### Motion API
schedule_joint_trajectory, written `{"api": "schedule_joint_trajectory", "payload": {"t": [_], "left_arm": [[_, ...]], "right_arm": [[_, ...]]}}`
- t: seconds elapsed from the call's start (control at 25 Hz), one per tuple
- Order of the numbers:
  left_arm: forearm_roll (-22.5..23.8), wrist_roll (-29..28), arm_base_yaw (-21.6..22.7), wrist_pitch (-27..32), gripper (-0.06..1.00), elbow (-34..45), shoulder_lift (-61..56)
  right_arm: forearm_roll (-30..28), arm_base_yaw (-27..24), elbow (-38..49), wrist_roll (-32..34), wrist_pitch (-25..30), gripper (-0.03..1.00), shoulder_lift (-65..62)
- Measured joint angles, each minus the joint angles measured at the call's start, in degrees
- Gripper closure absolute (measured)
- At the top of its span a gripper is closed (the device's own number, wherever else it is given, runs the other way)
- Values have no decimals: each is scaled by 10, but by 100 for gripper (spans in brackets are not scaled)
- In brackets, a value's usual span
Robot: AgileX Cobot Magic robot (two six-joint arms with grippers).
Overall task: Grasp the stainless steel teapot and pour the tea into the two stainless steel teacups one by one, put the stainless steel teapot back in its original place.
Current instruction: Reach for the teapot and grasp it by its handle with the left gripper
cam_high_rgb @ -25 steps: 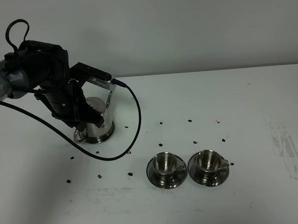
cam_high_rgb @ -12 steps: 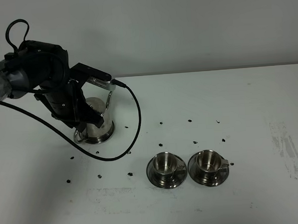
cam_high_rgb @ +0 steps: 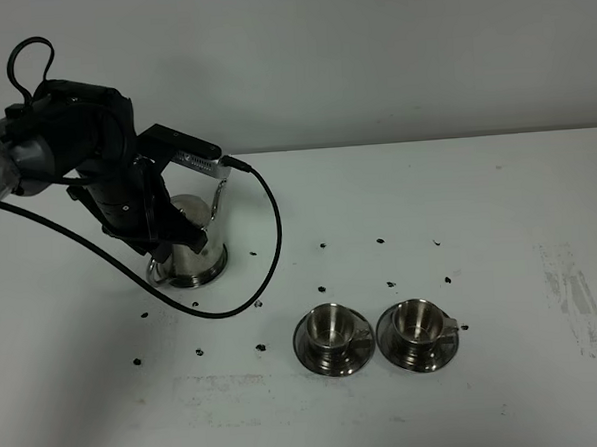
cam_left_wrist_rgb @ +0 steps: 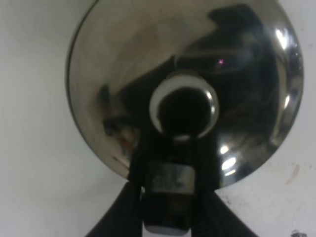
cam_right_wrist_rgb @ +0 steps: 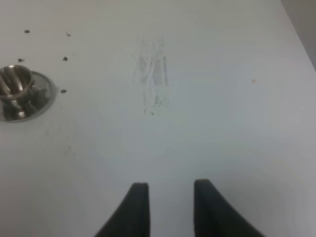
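Black casing and a loose black cable (cam_high_rgb: 270,245) mark the left arm (cam_high_rgb: 85,155), which bends down over the left end of the white, matte table (cam_high_rgb: 498,203). Under it stands the teapot (cam_high_rgb: 202,251), a bell of mirror-bright steel with a thin curved spout (cam_high_rgb: 220,200) rising on its right side. At its foot we make out the thin rim of a flat, shiny dish (cam_high_rgb: 217,275); we cannot tell whether the pot's base touches it.

From the left wrist camera we look straight down on the pot's rounded shoulder and the round knob (cam_left_wrist_rgb: 183,106) of its lid. The left gripper (cam_left_wrist_rgb: 168,197) is clamped on the handle (cam_left_wrist_rgb: 167,178): its dark fingers (cam_left_wrist_rgb: 132,202) press it from either side, just beside the knob, with the pot's body spreading out beyond the fingertips.

Small black specks (cam_high_rgb: 323,245) dot the table's middle. Nearer the front edge and well apart from the pot sit two alike polished steel cups, the left cup (cam_high_rgb: 330,325) and the right cup (cam_high_rgb: 417,319), upright, just beside each other, side handles pointing right, each on a darker round saucer (cam_high_rgb: 305,348).

Further right a greyish scuff (cam_high_rgb: 573,294) roughens the surface. The right gripper (cam_right_wrist_rgb: 168,207) hangs over bare table, its two tapered black fingers (cam_right_wrist_rgb: 138,207) apart and holding nothing.
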Motion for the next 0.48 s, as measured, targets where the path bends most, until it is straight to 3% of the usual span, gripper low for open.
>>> {"api": "schedule_joint_trajectory", "payload": {"t": [0.48], "left_arm": [[-2, 6, 1, -7, 73, 0, -32]], "right_arm": [[0, 0, 0, 0, 0, 74, 0]]}}
